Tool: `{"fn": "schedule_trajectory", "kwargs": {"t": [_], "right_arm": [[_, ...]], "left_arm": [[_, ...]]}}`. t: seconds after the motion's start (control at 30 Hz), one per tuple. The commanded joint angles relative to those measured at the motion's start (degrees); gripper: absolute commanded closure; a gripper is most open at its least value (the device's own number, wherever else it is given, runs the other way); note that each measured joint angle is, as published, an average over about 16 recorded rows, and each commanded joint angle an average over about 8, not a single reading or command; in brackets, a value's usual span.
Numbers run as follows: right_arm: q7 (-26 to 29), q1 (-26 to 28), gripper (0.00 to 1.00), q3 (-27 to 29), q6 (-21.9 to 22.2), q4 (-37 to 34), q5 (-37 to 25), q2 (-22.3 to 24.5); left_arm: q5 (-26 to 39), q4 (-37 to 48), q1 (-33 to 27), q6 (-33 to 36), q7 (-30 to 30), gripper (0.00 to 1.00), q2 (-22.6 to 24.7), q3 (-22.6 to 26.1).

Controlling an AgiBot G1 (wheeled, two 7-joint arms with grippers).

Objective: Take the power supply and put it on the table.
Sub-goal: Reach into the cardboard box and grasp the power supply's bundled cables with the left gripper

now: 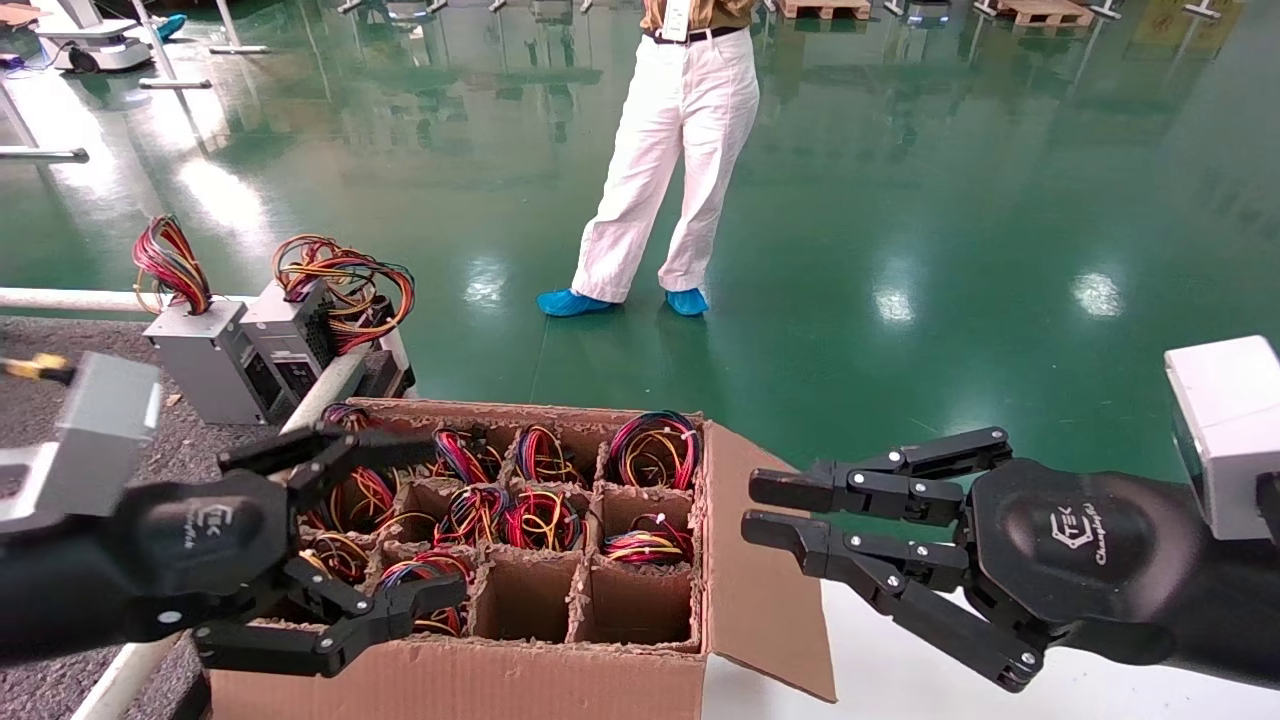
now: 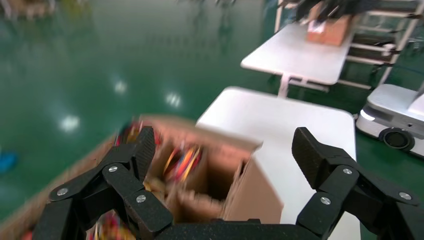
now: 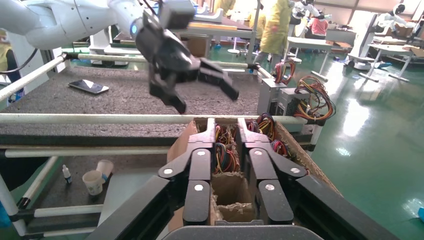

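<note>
Left end effector (image 1: 420, 530) spread wide, empty, over the cardboard box (image 1: 520, 680); risk: fingers snag a wire bundle (image 1: 540, 520) rather than gripping a power supply's casing.

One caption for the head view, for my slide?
Open left gripper above the divided cardboard box of wired power supplies.

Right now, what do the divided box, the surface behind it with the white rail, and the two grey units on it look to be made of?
The box: brown corrugated cardboard, matte, with ragged divider edges. The table: dark grey, rough and speckled, perhaps felt or foam matting; its rail looks like smooth white tubing. The power supplies: plain grey sheet metal, dull, with folded edges.
</note>
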Motion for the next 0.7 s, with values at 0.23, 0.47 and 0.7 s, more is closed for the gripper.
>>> {"fn": "schedule_trajectory", "kwargs": {"t": [0.23,0.47,0.7], "right_arm": [[0.0,0.0,1.0,0.0,0.0,0.0,0.0,0.0],[0.0,0.0,1.0,0.0,0.0,0.0,0.0,0.0],[0.0,0.0,0.58,0.0,0.0,0.0,0.0,0.0]], "left_arm": [[5.45,2.15,-0.63,-3.02,-3.98,0.0,-0.44,2.62],[9.53,3.95,-1.16,-3.45,-2.29,0.0,0.54,4.37],[11.57,5.75,-1.28,-4.31,-0.96,0.56,1.92,5.28]]}}
